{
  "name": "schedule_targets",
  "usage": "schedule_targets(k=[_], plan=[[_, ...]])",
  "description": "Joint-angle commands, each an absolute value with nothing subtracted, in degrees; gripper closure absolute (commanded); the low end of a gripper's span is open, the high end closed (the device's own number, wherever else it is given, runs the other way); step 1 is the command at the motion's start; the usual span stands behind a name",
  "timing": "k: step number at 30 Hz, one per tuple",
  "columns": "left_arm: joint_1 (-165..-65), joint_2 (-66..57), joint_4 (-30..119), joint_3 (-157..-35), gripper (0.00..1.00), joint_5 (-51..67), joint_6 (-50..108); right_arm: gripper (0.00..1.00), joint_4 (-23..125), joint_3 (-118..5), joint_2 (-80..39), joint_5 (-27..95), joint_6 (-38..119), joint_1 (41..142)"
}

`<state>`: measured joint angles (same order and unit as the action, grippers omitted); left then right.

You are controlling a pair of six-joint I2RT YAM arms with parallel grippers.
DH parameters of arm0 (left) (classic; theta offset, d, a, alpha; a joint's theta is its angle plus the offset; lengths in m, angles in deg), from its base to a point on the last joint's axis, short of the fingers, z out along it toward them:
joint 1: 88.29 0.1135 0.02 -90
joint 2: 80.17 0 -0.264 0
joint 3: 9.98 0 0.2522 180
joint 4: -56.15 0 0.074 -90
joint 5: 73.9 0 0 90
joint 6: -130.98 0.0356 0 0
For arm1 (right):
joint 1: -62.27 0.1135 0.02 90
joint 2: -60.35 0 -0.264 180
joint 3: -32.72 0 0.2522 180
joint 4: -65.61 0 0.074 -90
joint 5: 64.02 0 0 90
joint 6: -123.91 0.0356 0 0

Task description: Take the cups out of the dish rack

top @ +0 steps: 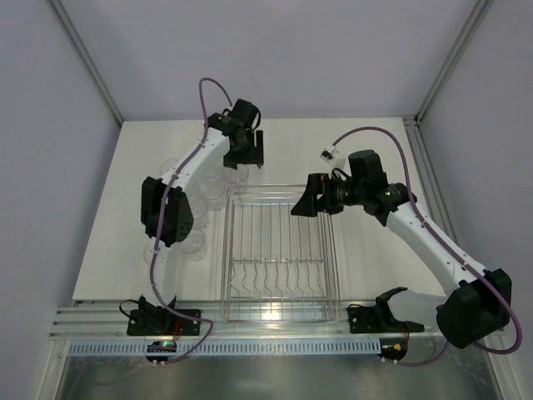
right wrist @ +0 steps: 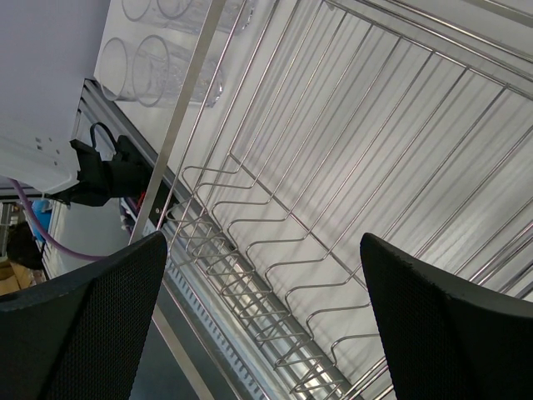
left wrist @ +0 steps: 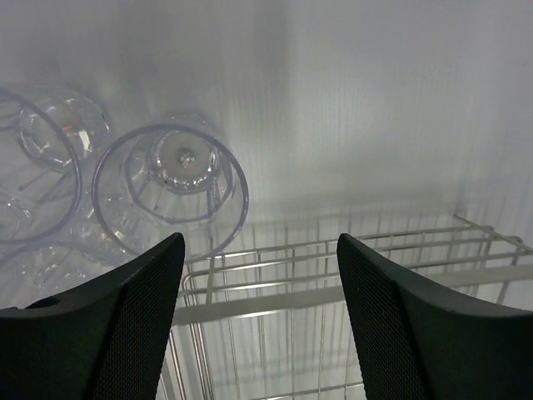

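Left gripper point(left wrist: 260, 240) hangs spread over cups point(left wrist: 171, 179) beside the dish rack point(top: 279, 242).

We look steeply down from behind the left gripper point(top: 249, 160) and right gripper point(top: 310, 207). Each wrist view peers closely between its jaws onto the dish rack point(top: 279, 250), shared by all.

Clear, transparent round plastic cups point(left wrist: 171, 187); silver wire dish rack point(top: 279, 242) with thin parallel bars; plain white flat table point(top: 375, 150).
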<state>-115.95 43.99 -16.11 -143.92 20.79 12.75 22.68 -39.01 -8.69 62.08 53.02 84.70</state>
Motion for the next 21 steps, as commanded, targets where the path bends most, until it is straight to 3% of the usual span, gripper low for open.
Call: schedule_targets(k=[1, 6, 7, 13, 21], plan=[[-116.94, 36.47, -17.90, -143.71, 0.26, 19.44, 10.40, 0.00, 22.76, -41.42, -7.95, 61.40, 51.84, 84.86], [-119.66, 24.62, -15.37, -136.60, 0.18, 19.96, 7.76, 0.00, 22.84, -42.30, -5.93, 59.82, 52.36, 84.94], [-120.71, 22.68, -14.66, -132.32, 0.12, 21.10, 6.54, 0.01, 22.49, -42.39, -5.58, 59.30, 52.19, 84.94], [-127.91, 7.65, -13.24, -117.72, 0.00, 27.15, 3.02, 0.00, 18.89, -43.70, -3.99, 56.84, 51.66, 84.94], [-138.81, -3.78, -18.34, -106.98, 0.00, 37.28, -6.29, 0.00, 16.25, -44.50, -4.52, 54.54, 52.10, 84.94]])
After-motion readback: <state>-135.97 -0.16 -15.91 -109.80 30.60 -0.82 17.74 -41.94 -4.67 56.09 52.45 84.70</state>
